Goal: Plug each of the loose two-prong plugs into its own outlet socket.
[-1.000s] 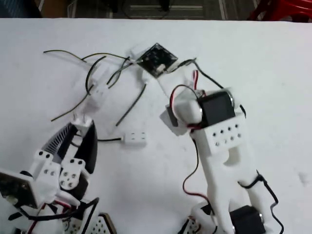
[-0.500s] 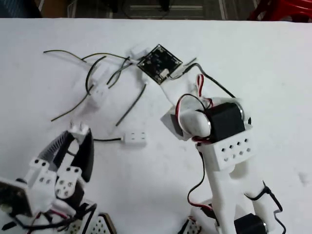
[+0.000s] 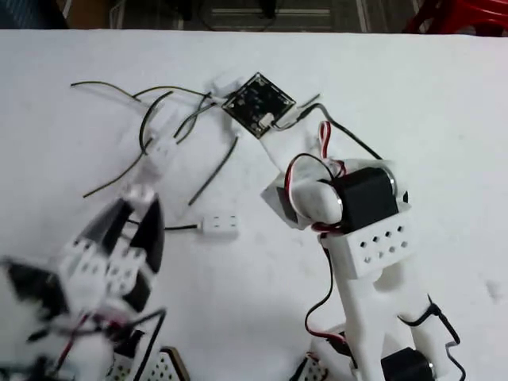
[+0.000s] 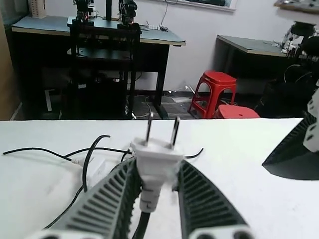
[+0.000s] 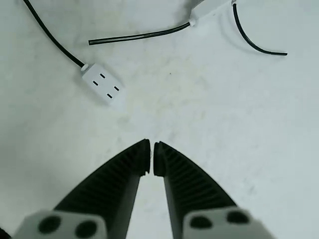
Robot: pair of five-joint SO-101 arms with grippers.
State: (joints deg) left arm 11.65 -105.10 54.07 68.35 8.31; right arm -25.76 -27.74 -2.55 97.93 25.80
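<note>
Left gripper (image 4: 157, 172) clamped on plug (image 4: 155, 155); right gripper (image 5: 151, 150) closed, empty, pointing down

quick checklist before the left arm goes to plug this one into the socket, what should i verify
1. Plug held by left gripper: ok, clamped by its body.
2. Prongs clear of the grip: ok, both stick out bare.
3. Socket slots uncovered: ok, facing up on the table.
4. Prongs lined up over the socket: not ok, in the high view the plug is off to its side.
5. Right gripper free to steady the socket: ok, shut, empty, apart from it.
</note>
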